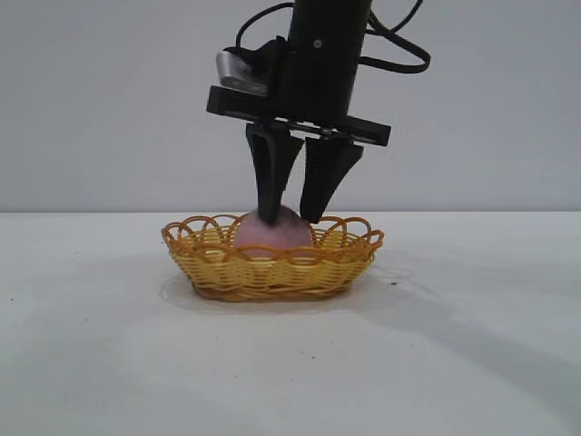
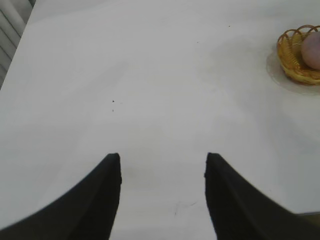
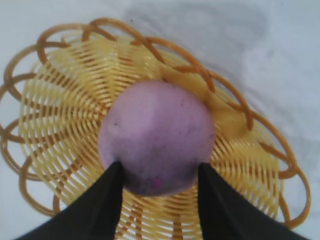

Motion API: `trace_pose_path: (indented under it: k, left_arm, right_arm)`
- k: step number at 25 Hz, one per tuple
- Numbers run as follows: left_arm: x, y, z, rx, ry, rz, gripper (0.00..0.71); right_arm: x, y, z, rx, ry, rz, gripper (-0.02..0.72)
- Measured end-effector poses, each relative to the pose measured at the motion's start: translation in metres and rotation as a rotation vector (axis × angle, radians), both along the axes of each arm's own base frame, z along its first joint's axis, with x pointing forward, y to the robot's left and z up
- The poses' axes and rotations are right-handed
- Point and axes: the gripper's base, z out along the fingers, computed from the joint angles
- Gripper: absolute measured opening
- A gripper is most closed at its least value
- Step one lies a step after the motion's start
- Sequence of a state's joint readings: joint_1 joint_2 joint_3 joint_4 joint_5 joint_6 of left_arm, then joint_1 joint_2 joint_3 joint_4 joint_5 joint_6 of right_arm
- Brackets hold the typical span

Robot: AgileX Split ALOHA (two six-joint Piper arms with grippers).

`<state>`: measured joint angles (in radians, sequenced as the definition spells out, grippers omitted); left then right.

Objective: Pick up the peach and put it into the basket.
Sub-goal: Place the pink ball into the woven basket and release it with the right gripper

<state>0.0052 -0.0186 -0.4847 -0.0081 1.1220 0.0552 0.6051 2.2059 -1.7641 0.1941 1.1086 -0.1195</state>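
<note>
The pink-mauve peach (image 1: 286,234) lies in the middle of the yellow wicker basket (image 1: 272,272) on the white table. My right gripper (image 1: 289,218) hangs straight down over it, open, one fingertip at each side of the peach's upper part. In the right wrist view the peach (image 3: 156,135) rests on the basket's weave (image 3: 60,100), with my gripper's (image 3: 159,167) black fingers (image 3: 100,205) at its near edge. My left gripper (image 2: 162,157) is open and empty over bare table, far from the basket (image 2: 292,55) and peach (image 2: 312,50).
The white table (image 1: 472,345) spreads around the basket on all sides. A pale wall stands behind it. The left arm is out of the exterior view.
</note>
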Motion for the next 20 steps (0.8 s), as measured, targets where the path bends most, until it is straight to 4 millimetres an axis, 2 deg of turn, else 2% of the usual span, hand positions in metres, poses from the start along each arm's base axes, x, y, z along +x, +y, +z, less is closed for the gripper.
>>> trace_pose_path:
  k: [3,6,9,13,19,20]
  left_arm:
    - [0.0,0.0,0.0,0.0,0.0,0.0,0.329]
    - [0.0,0.0,0.0,0.0,0.0,0.0,0.329]
    - [0.0,0.0,0.0,0.0,0.0,0.0,0.329]
    - [0.0,0.0,0.0,0.0,0.0,0.0,0.329]
    - [0.0,0.0,0.0,0.0,0.0,0.0,0.329]
    - [0.0,0.0,0.0,0.0,0.0,0.0,0.329]
  right_arm:
    - [0.0,-0.003,0.006,-0.016,-0.023,0.01,0.298]
    - [0.0,-0.008,0.025,0.0,-0.064,0.005,0.298]
    - [0.006,-0.024,0.046,0.019,-0.102,-0.03,0.298]
    - [0.02,-0.057,0.063,0.023,-0.122,-0.108,0.298]
    - [0.046,-0.126,0.067,0.002,-0.108,-0.272,0.298]
    - [0.049,-0.135,0.067,-0.001,-0.104,-0.295,0.351]
